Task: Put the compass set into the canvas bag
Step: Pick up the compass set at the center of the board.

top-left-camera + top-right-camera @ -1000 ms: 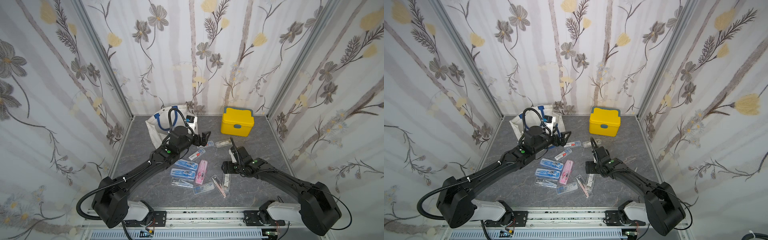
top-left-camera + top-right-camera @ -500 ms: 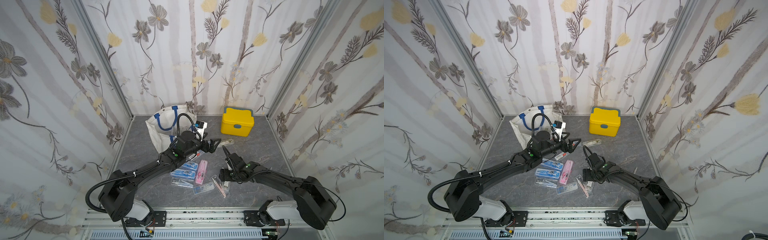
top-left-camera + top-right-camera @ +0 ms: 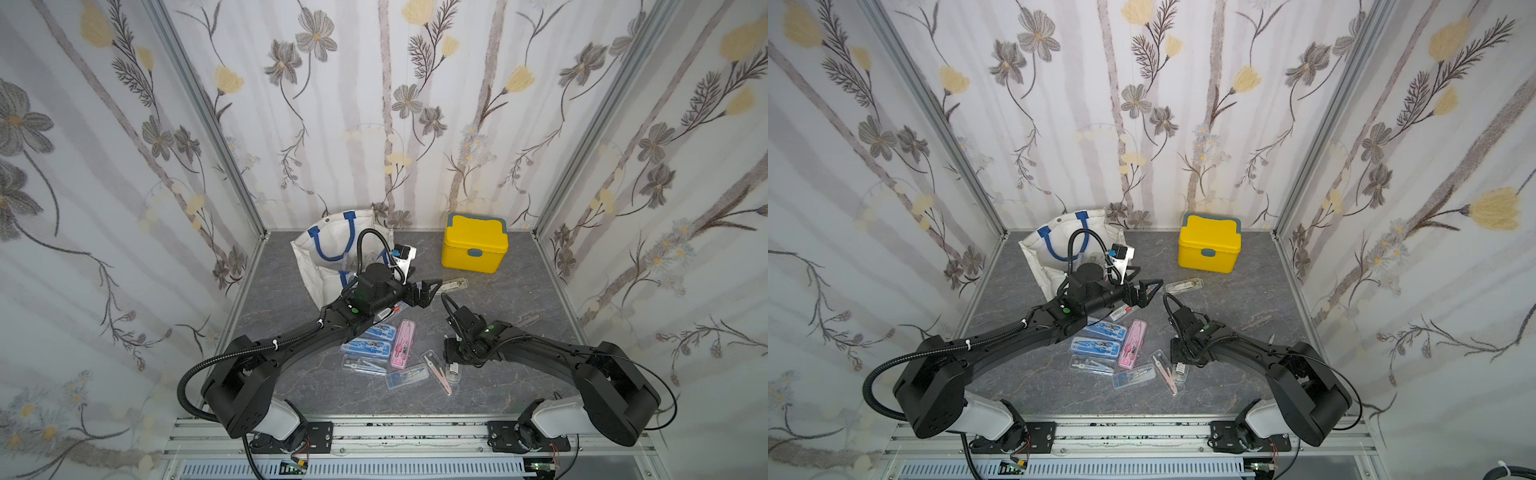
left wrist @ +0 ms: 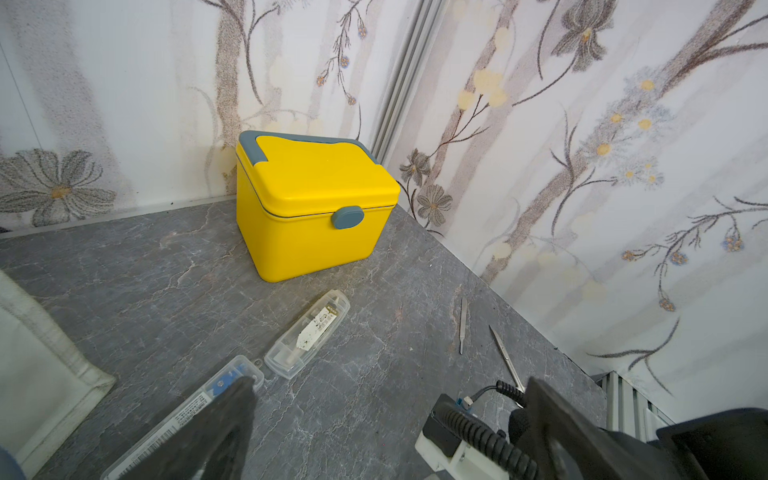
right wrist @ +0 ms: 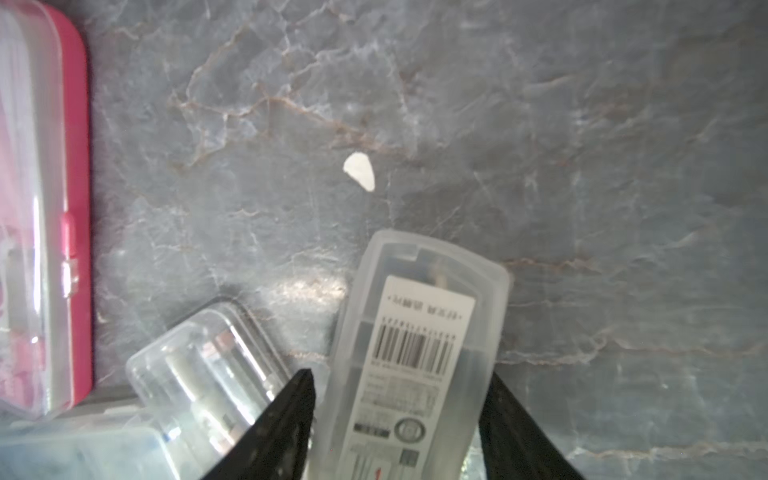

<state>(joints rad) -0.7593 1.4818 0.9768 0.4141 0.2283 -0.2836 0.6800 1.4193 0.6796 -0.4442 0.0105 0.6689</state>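
The left pincer (image 3: 430, 293) hangs wide apart, empty, near the canvas bag (image 3: 328, 249), while the right pincer (image 5: 400, 374) flanks a clear barcoded compass set case (image 5: 419, 332) lying on the surface (image 3: 498, 299), whether clamped I cannot tell.

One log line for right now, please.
left hand: open, empty, near canvas bag | right hand: astride clear barcoded case, grip unconfirmed | stage: pick

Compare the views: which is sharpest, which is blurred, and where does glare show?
Both top views: evenly lit and sharp. Left wrist view: yellow box crisp, the nearby left gripper soft-edged. Right wrist view: blurred throughout, with glare streaks on the rounded clear case.
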